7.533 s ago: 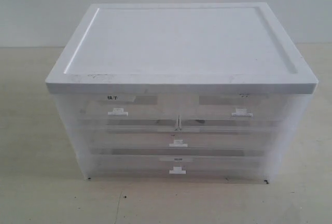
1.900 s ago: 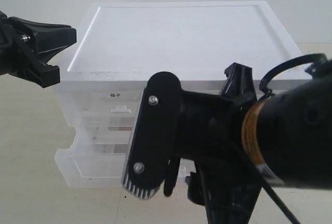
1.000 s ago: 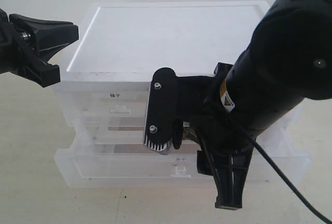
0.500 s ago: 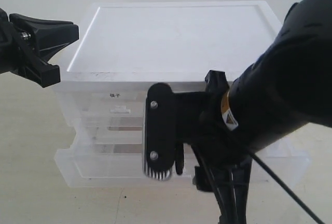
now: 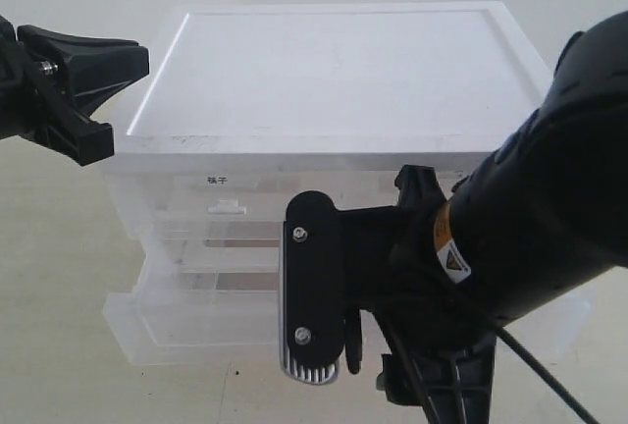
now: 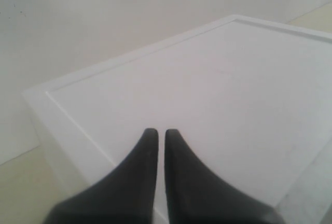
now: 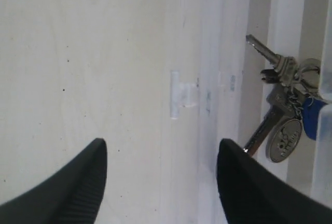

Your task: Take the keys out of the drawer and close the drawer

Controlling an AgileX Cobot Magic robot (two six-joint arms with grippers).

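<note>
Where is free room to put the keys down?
Free: the cabinet top, inside its raised rim, and the table left of it. Crowded: in front of the open drawer, where the right tool hangs open.

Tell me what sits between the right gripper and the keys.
In the right wrist view, only the translucent front wall of the open drawer, bearing its white tab handle, separates the right gripper from the keys lying inside.

a pale beige surface (image 5: 59,365) carries 1 translucent drawer cabinet (image 5: 334,80) with a white top.
</note>
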